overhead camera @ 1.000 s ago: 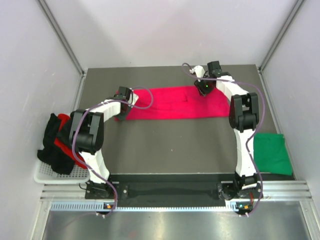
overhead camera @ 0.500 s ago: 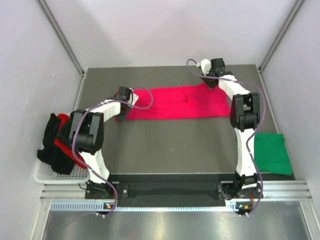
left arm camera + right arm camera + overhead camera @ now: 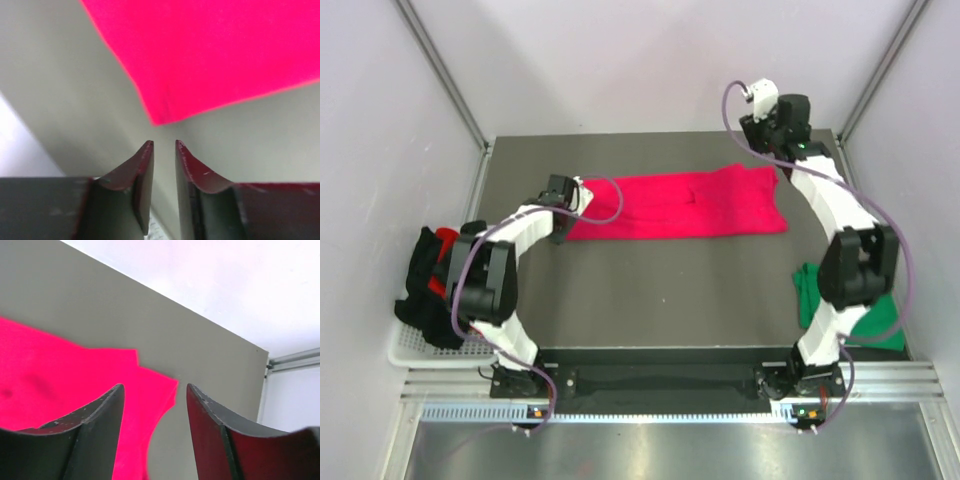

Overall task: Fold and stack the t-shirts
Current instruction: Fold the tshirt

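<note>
Where the dark grey surface [image 3: 660,290] spreads between the two arms, a crimson-pink t-shirt [image 3: 680,205] lies flat across its far half, folded into a long band running left to right. At the left side, a heap of black and red t-shirts [image 3: 425,290] spills over a white basket [image 3: 420,352]. A dark green t-shirt [image 3: 882,322] lies at the near right, partly hidden behind the right arm. The left end effector [image 3: 164,146] sits low, just off the band's left corner, its jaws parted by a narrow slit with nothing between them. The right end effector [image 3: 154,390] hangs above the shirt's far right corner, jaws wide apart and empty.
</note>
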Tool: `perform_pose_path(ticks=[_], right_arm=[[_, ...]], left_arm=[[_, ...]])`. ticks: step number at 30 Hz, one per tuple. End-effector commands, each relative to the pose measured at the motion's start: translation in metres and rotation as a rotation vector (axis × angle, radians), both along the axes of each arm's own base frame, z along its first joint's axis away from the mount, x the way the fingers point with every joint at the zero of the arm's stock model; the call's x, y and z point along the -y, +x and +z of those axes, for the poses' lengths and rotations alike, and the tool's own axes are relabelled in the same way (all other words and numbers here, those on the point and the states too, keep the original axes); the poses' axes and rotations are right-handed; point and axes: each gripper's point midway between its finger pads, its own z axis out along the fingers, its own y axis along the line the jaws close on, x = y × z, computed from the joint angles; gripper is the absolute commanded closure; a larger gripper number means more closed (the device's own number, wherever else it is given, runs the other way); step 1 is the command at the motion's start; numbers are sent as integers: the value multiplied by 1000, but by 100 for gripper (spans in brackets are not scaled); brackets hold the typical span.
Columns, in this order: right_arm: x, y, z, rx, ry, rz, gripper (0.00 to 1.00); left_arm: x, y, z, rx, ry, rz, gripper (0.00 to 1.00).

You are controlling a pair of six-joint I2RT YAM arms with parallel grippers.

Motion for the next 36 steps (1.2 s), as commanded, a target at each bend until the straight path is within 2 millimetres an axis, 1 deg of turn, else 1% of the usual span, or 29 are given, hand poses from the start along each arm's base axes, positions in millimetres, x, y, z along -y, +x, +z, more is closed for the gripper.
perform_pose_path(ticks=[1,2,3,4,5,6,7,8,9,10,12,13,14,15,20,25,27,32,36], right_arm=[[-20,-48,21,-34,120,85,46],[-21,-62,7,-94,121,93,46],[-23,-72,5,-115,141,103,45],[-23,-83,15,-106,153,109,45],[-24,-96,2,-146,159,117,45],[-29,-106,2,-147,174,147,44],[-29,-117,14,-117,176,161,43],[-28,-126,2,-134,175,165,43],[-27,-131,2,-129,170,166,41],[-24,-138,0,-131,160,164,41],[-22,-143,-5,-149,149,163,42],[-21,-147,-10,-166,149,161,41],[-21,-148,-10,-165,149,161,42],[-22,-150,-12,-170,151,164,41],[-23,-155,-17,-174,153,171,41],[-22,-155,-24,-190,153,170,41],[-23,-155,-23,-187,153,172,41],[-22,-155,-29,-201,154,170,41],[-21,-157,-30,-202,153,169,41]], left_arm=[[7,10,60,129,-27,-126,69],[9,10,65,131,-23,-159,68],[10,6,68,109,-12,-221,67],[10,2,68,81,0,-251,67],[9,2,69,68,16,-274,67],[8,2,63,35,42,-314,68],[6,-2,58,0,54,-326,69],[4,-3,53,-19,67,-339,70],[3,-3,45,-43,86,-362,70],[-1,0,42,-43,112,-356,70],[-4,9,33,-37,140,-367,71],[-4,11,31,-38,148,-371,71],[-3,16,31,-29,147,-373,70],[-1,18,26,-40,139,-373,70],[4,30,19,-40,117,-367,69],[10,25,6,-87,102,-383,68],[10,23,0,-98,105,-388,69],[6,27,-15,-118,134,-380,68],[1,34,-21,-122,170,-378,68]])
